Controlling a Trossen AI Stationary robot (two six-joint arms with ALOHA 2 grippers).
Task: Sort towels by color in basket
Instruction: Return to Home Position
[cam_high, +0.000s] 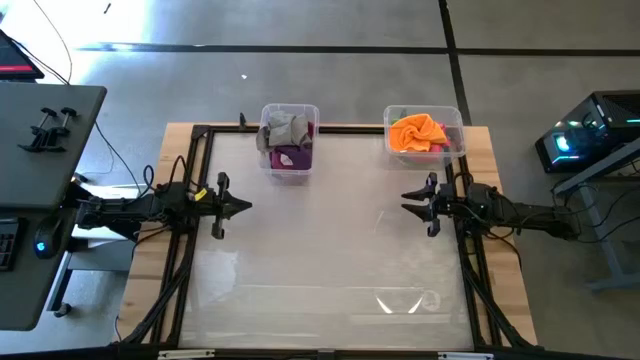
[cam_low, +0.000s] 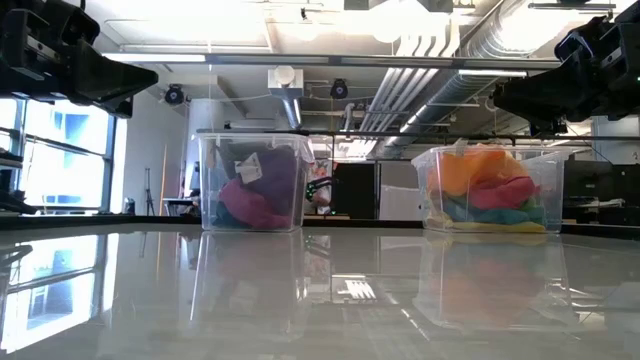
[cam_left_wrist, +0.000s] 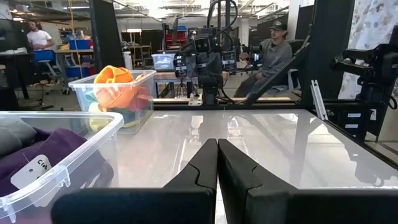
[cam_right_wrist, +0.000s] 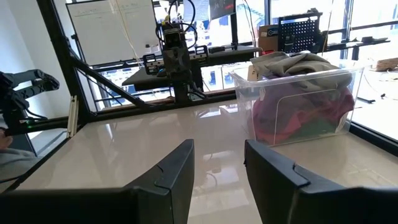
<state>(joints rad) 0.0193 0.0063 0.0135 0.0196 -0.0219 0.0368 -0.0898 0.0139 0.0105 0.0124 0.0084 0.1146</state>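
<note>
Left gripper (cam_high: 245, 207) closed, right gripper (cam_high: 407, 203) parted, towels (cam_high: 416, 133) well beyond both

A glossy whitish surface (cam_high: 330, 240) edged in pale wood carries two clear, colourless plastic bins. The left bin (cam_high: 290, 107) shows a grey towel (cam_high: 285, 128) on top, a purple towel (cam_high: 292, 158) beneath it and a magenta towel (cam_low: 250, 205) lower down. The right bin (cam_high: 425, 109) shows a bright orange towel (cam_high: 415, 132) on top, a pink towel (cam_low: 495, 195) under it, then a light blue towel (cam_low: 505, 214) and a yellow towel (cam_low: 480, 226) at the bottom. The left tool (cam_high: 240, 207) and right tool (cam_high: 408, 203) are black.
</note>
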